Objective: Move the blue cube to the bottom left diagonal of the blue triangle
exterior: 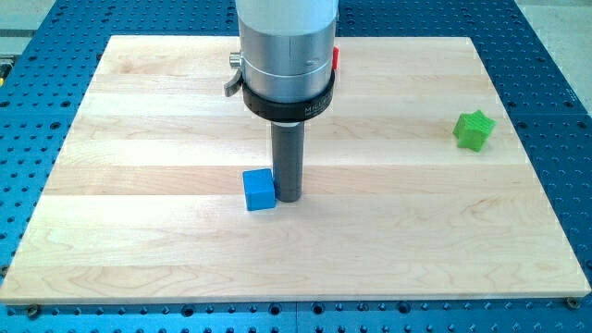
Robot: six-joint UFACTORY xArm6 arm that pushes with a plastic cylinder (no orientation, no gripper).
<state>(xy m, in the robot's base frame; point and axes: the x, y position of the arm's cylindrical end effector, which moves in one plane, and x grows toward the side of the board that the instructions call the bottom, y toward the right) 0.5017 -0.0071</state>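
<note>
The blue cube [260,190] sits on the wooden board [139,231] a little left of the middle. My tip [289,198] stands right beside it on the view's right, touching or nearly touching its right face. The blue triangle does not show in this view. The arm's silver body hides part of the board's top middle.
A green star-shaped block [474,129] lies near the board's right edge. A red block [336,59] peeks out from behind the arm's body near the top middle. A blue perforated table [37,111] surrounds the board.
</note>
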